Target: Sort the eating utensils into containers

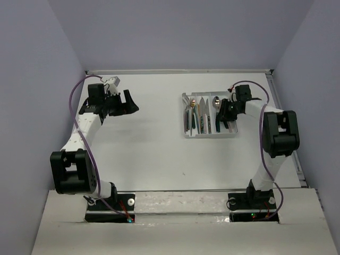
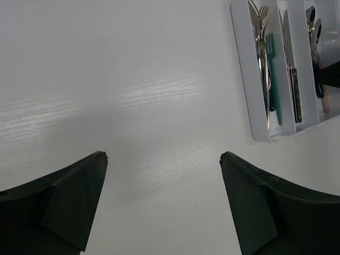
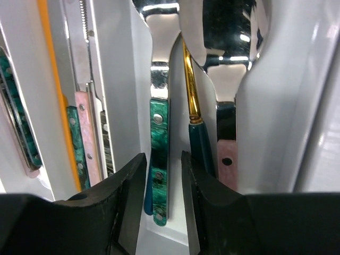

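The white tray (image 1: 186, 133) lies on the desk (image 1: 149, 154) toward the far right corner, with forks, knives and spoons (image 1: 202, 118) lined up in its three compartments. The right fingers (image 3: 122, 207) hang low over the compartment nearest the right edge. They are narrowly parted either side of a teal-handled spoon (image 3: 158, 133) and not visibly pinching it. The left fingers (image 2: 69, 196) are spread wide over bare desk near the far left corner.

You look at a white table (image 1: 154, 159) with a fine wood grain. A pale lilac back wall (image 1: 180, 32), left wall (image 1: 32, 106) and right wall (image 1: 319, 79) close it in. Soft light leaves a bright sheen (image 2: 159, 90) on the top.
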